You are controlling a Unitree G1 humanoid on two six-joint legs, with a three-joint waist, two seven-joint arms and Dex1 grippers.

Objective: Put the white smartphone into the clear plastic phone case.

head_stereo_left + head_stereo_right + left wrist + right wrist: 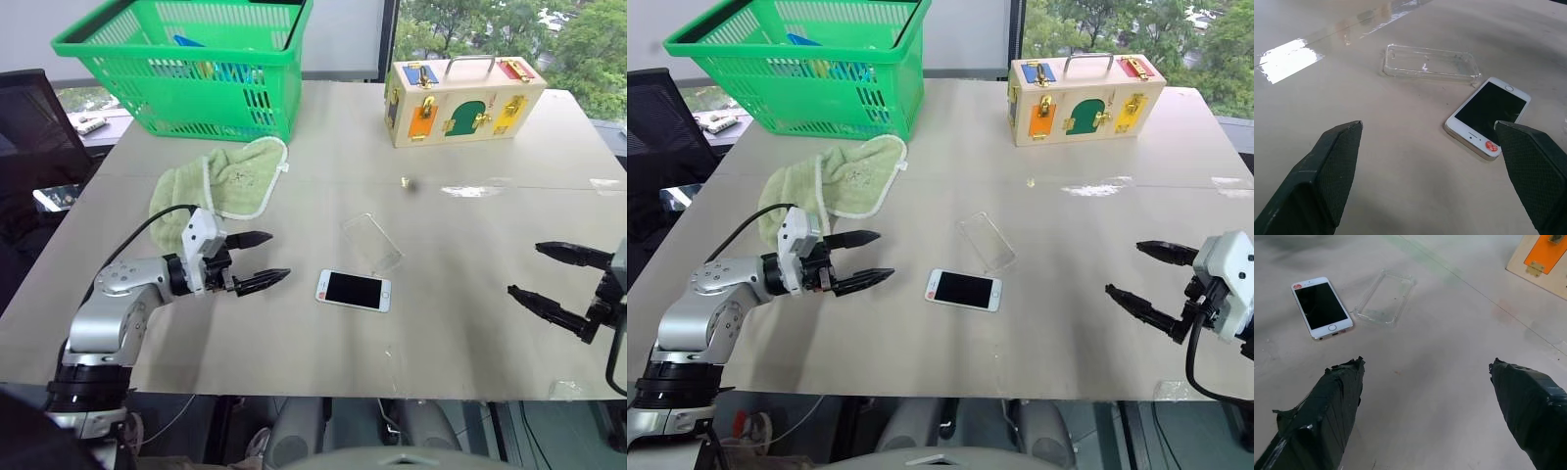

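While we look down from the head camera, one white phone [354, 291] lies flat, screen up, near the middle of the beige table [470, 313], its long side running left to right with the red-dotted end toward our left arm. One clear case [372, 242] sits just behind it, apart from it, long side angled diagonally away toward the left; it's a thin see-through shell with rounded corners. Our left gripper [260, 259] hovers to the left of the phone, fingers spread apart and holding nothing. Our right gripper [554, 283] is well off to the right, fingers also wide apart and empty. Further back we count one green plastic basket [186, 69] with a mesh wall, one pale green towel [220, 191], crumpled and soft, and one wooden box [460, 98] with coloured doors and brass latches.

From the left wrist, we see the case open side up with a shallow rim, phone just beside one corner.

From the right wrist, the glossy black screen is framed in white, round button at the near end.
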